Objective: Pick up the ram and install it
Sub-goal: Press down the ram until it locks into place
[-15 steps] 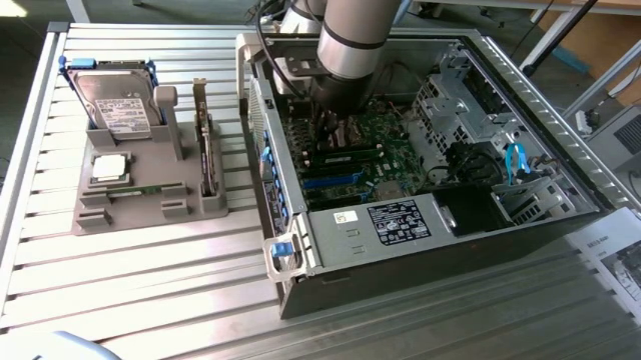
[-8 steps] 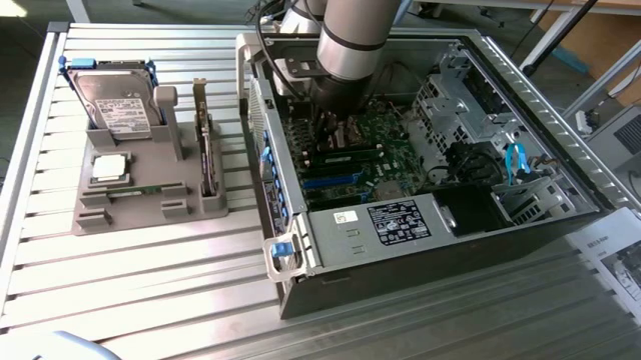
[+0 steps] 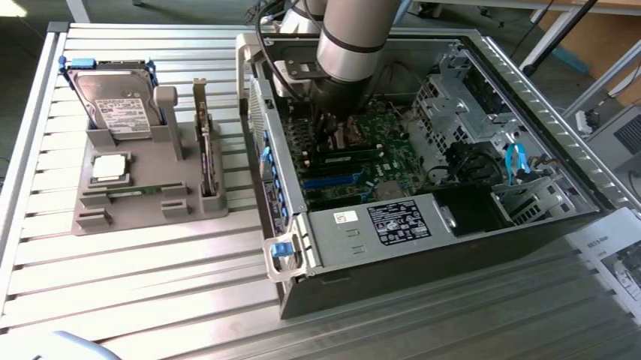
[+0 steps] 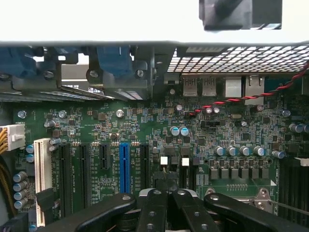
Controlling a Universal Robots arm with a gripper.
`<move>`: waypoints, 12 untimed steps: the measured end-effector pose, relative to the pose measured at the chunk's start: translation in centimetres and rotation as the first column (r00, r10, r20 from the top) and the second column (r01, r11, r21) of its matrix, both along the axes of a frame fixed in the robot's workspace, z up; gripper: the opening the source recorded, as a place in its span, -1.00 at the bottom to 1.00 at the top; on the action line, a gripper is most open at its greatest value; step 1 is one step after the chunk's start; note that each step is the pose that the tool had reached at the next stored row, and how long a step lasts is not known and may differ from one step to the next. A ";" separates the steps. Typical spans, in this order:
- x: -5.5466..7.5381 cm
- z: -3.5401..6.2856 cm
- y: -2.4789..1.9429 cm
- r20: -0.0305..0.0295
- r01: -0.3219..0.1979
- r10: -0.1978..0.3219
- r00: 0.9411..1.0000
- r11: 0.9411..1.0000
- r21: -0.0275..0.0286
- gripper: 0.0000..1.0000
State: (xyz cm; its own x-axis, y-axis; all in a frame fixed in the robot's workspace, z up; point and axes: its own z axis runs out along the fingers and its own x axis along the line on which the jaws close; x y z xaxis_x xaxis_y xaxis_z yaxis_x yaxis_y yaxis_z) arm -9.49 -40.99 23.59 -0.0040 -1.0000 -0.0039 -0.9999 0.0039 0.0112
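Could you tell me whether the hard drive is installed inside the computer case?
No, the hard drive stands in the grey holder outside the computer case.

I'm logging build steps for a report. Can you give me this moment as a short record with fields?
arm position: reaching down into the open computer case
gripper: shut, over the motherboard
held item: cannot tell
nearest slots: black memory slots with white latches
parts holder: on the table at the exterior view's left
holder contents: hard drive, processor chip, ram lying flat
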 end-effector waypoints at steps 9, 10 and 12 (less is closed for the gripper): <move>0.0 -0.13 0.00 0.000 0.000 0.000 1.000 1.000 0.000 -0.80; 0.0 -0.16 0.00 0.000 0.000 0.000 1.000 1.000 0.000 -0.80; 0.0 -0.18 0.00 0.000 0.000 0.000 1.000 1.000 0.000 -0.80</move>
State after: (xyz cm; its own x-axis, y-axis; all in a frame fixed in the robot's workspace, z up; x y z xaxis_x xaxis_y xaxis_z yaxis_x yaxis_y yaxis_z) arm -9.49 -40.99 23.40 -0.0039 -1.0000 -0.0039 -0.9999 0.0039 0.0112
